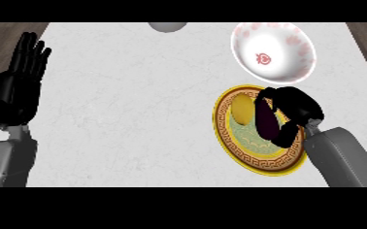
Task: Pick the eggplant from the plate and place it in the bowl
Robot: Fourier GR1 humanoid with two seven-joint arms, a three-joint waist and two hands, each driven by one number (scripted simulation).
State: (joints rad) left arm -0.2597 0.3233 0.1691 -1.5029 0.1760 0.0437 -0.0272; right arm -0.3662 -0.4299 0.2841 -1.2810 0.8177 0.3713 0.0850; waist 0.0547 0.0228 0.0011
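right robot hand (292, 107): fingers curled round the eggplant (267, 122) | eggplant: on the plate (252, 159) by the worktop's (129, 106) right edge | bowl (273, 52): just beyond plate, far right corner | left robot hand (23, 85): released, fingers up, left edge

Between plate (247, 161) and bowl (272, 53) we see only a narrow strip of bare counter (129, 102); the bowl's near rim stands just beyond the plate's far edge. Our right hand (290, 107) sits over the plate, curled round the eggplant (267, 122). Left of the plate the counter lies broad and open. A grey object (168, 26) sits at the far edge; our left hand (25, 73) rests, fingers straight, at the left margin.
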